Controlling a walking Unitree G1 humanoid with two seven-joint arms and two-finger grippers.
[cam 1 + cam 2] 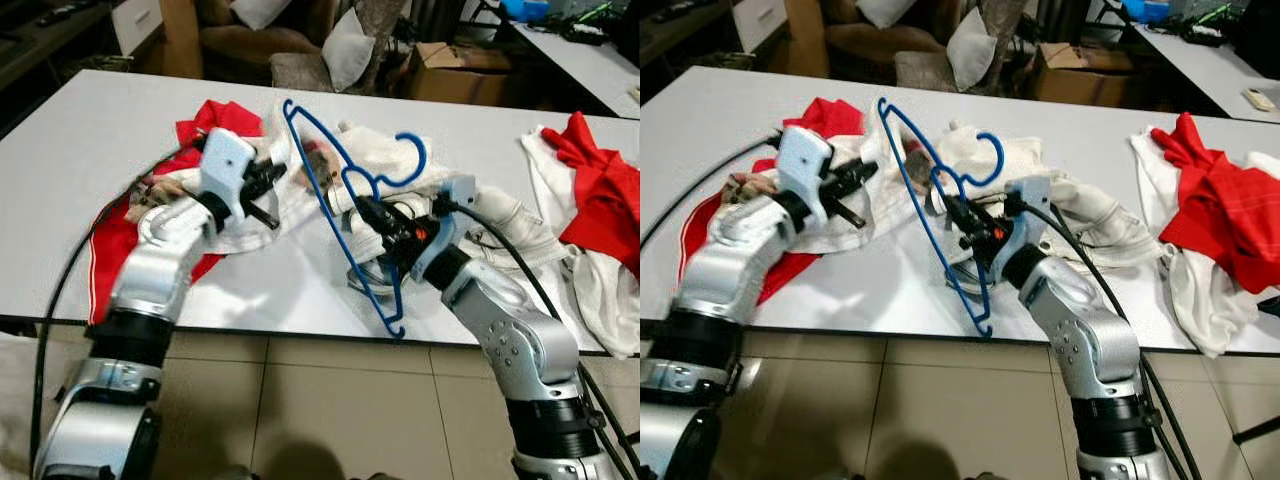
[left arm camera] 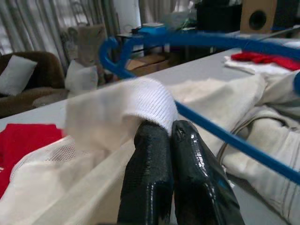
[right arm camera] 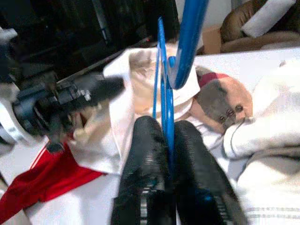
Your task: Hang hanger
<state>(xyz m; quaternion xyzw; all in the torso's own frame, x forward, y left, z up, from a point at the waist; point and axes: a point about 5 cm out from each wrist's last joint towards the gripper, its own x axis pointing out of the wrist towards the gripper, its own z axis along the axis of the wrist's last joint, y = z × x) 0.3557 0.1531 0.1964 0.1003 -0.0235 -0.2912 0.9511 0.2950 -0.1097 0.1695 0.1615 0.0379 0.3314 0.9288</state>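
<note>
Counts: one blue hanger (image 1: pixel 340 215), upright over the counter (image 1: pixel 80 140). Two tools: left tool (image 1: pixel 268 180) and right tool (image 1: pixel 368 212). One white counter near, a second counter (image 1: pixel 580 60) far right. Two clothing heaps: one center-left pile (image 1: pixel 300 190) of white and red garments, one right pile (image 1: pixel 590 210) of red and white. One cardboard box (image 1: pixel 445 70) far. Two cushions (image 1: pixel 345 48) visible on far seating.
</note>
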